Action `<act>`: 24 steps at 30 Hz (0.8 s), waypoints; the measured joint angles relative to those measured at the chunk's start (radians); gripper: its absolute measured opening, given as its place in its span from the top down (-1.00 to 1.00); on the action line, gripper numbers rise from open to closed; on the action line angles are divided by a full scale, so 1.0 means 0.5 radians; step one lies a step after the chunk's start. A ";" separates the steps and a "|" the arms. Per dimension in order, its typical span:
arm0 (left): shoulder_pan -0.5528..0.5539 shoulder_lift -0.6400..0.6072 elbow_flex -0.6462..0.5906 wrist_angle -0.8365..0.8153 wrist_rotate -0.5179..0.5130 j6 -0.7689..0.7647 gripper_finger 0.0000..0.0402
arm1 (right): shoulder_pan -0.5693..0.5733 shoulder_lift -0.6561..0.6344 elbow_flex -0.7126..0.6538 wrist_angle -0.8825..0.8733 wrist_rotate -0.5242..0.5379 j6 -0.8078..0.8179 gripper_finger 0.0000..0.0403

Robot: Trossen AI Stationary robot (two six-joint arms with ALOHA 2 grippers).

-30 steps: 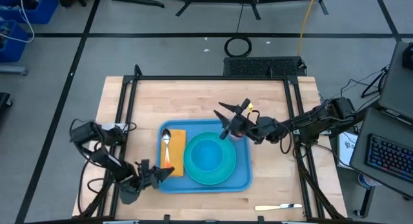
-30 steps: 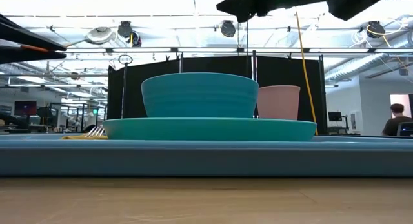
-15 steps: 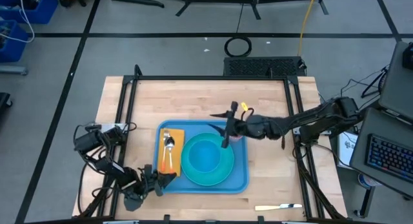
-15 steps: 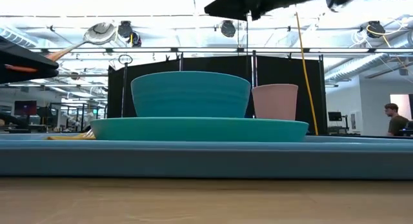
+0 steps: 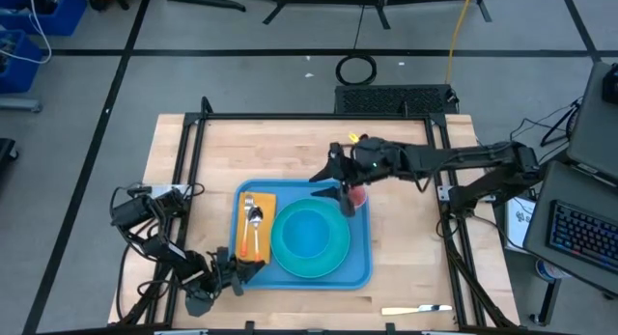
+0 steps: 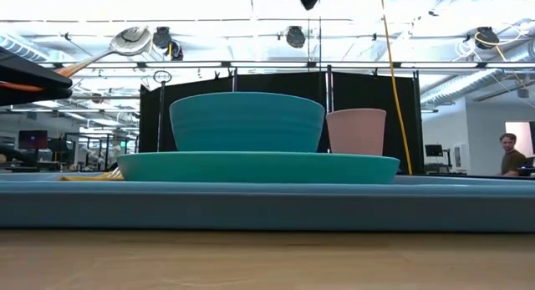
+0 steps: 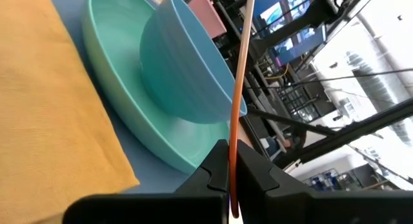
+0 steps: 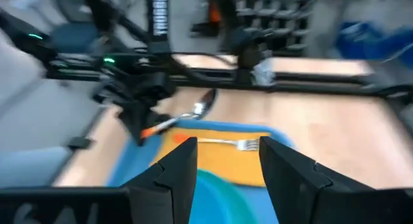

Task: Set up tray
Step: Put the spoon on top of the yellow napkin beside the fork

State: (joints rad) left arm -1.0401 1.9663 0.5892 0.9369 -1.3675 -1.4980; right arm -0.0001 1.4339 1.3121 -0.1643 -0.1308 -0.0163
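The light-blue tray lies on the wooden table. On it are an orange napkin with a fork, a teal plate carrying a teal bowl, and a pink cup at the tray's far right corner. My left gripper is at the tray's near left corner, shut on a spoon with an orange handle. My right gripper hovers open above the cup and touches nothing. My left gripper pinches the spoon's thin orange handle at its free end between its two fingers. The fingers come from the tray's near left corner and lie along the handle. The spoon is lifted clear and slants up, its bowl above the napkin.
A table knife lies near the table's near right edge, outside the tray. Black frame rails run along the table's left, right and far sides. Bare wood lies beyond the tray's far edge. A person shows in the room behind.
My right gripper has moved toward the table's near edge, over the pink cup, which stands on the tray. In the low view the plate, bowl and cup have shifted slightly to the left. The spoon has tipped a little steeper in my left gripper.
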 joint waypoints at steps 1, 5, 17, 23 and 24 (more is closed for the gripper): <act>0.005 0.000 0.001 0.000 0.012 0.022 0.97 | -0.037 0.011 0.015 -0.010 -0.102 0.046 0.23; 0.015 0.000 0.009 0.001 0.053 0.078 0.97 | -0.194 0.049 0.028 -0.009 -0.534 0.162 0.23; 0.121 -0.003 0.026 0.008 0.349 0.311 0.97 | -0.216 0.363 0.027 0.112 -0.722 0.046 0.23; 0.151 -0.002 0.051 0.001 0.448 0.440 0.97 | -0.108 0.444 0.025 0.182 -0.569 -0.049 0.23; 0.153 -0.002 0.052 0.004 0.470 0.451 0.97 | -0.100 0.444 0.025 0.181 -0.570 -0.048 0.23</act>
State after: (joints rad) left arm -0.9634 1.9652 0.6151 0.9391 -1.1328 -1.2725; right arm -0.0502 1.6558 1.3247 -0.0738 -0.4156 -0.0402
